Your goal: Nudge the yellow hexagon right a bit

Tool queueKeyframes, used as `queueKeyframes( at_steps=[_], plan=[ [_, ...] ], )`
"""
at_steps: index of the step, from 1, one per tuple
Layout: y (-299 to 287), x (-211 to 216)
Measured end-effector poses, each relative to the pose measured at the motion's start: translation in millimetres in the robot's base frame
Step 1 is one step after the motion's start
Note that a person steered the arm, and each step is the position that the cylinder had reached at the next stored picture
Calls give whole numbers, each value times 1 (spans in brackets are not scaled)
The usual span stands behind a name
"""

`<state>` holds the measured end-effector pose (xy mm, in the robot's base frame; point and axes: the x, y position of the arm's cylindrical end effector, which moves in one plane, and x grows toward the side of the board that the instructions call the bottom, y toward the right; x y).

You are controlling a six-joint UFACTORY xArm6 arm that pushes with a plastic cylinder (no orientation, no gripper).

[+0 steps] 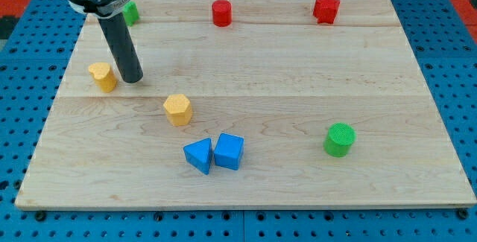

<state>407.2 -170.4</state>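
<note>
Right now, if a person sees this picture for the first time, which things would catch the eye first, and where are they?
First comes the thick dark rod descending from the view's top left; my tip rests just right of a yellow heart-like block. Next, the yellow hexagon block stands alone left of centre, with two blue blocks touching below it. A green cylinder sits at the right.

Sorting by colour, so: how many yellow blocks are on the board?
2: the yellow hexagon left of centre, and a yellow block at the view's left, beside my tip.
</note>
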Motion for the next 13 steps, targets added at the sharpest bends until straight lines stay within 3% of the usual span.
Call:
queueKeyframes(
  at_steps=[5, 8, 10, 11, 12, 13],
  plan=[
    [11, 1],
    [17, 100],
    [37, 100],
    [75, 98],
    [165, 98],
    [177, 98]
  ],
)
